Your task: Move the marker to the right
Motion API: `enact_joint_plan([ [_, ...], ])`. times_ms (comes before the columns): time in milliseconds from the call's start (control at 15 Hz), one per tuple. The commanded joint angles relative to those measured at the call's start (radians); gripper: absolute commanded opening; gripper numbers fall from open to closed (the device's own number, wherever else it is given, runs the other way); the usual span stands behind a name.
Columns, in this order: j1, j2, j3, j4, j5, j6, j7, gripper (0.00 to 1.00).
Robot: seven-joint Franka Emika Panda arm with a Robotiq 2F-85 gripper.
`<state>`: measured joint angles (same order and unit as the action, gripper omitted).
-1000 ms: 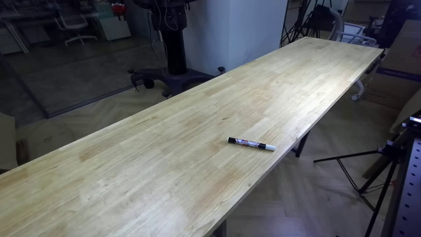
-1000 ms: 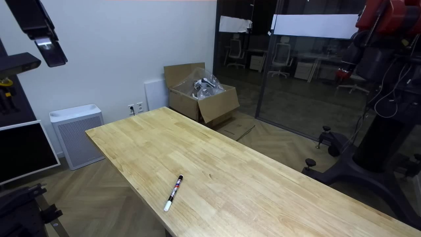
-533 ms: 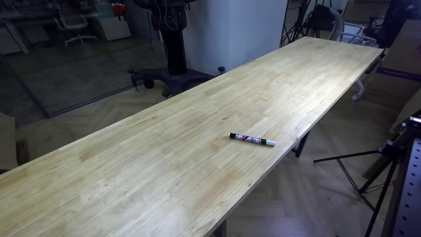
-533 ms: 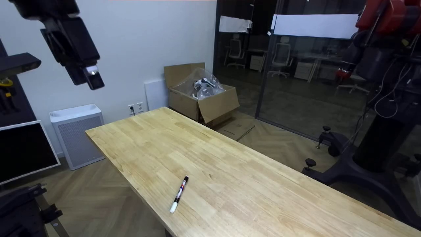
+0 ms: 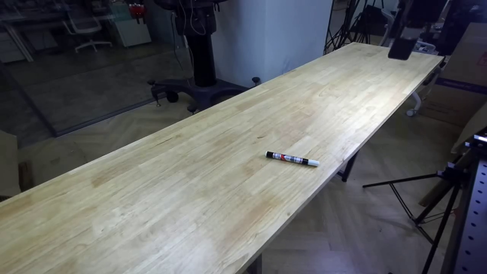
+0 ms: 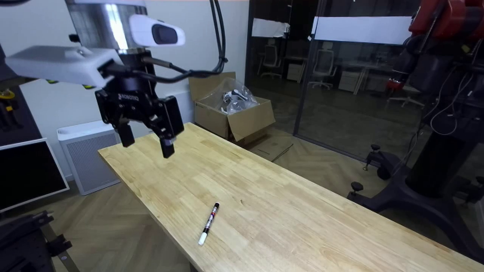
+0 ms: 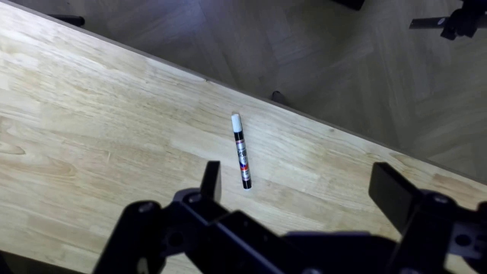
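White-capped marker [image 7: 242,158] lying flat on long wooden table [image 7: 114,133], cap end toward a long edge, Robotiq gripper [image 6: 147,146] above the table, fingers [image 6: 167,149] spread wide, well apart from the marker, open cardboard box [image 6: 252,121] near the table in an exterior view, plastic bag [image 6: 239,106] inside

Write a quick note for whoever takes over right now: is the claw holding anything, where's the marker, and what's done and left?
Gripper: open, above the table, holding nothing.
Marker: lying on the table, white end toward the nearer long edge; shifted slightly over the last second.
Done: no grip on it yet; whether it already counts as moved right, the pictures can't settle.
Left: if not, probably lower, grip it and move it right.
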<state>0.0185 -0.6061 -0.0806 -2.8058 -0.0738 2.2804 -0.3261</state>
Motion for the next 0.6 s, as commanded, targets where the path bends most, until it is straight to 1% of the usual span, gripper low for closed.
enact_joint_plan([
  [0, 0.001, 0.025, -0.02, 0.002, -0.004, 0.006, -0.014, 1.0],
  [200, 0.002, 0.045, -0.023, 0.006, -0.004, 0.014, -0.024, 1.0],
  [267, 0.001, 0.052, -0.017, 0.006, -0.027, 0.047, -0.038, 1.0],
  [333, 0.0, 0.088, -0.017, 0.021, -0.046, 0.065, -0.057, 1.0],
  [400, 0.002, 0.119, -0.021, 0.029, -0.062, 0.1, -0.079, 1.0],
  [533, -0.019, 0.208, 0.002, 0.041, -0.145, 0.214, -0.076, 1.0],
])
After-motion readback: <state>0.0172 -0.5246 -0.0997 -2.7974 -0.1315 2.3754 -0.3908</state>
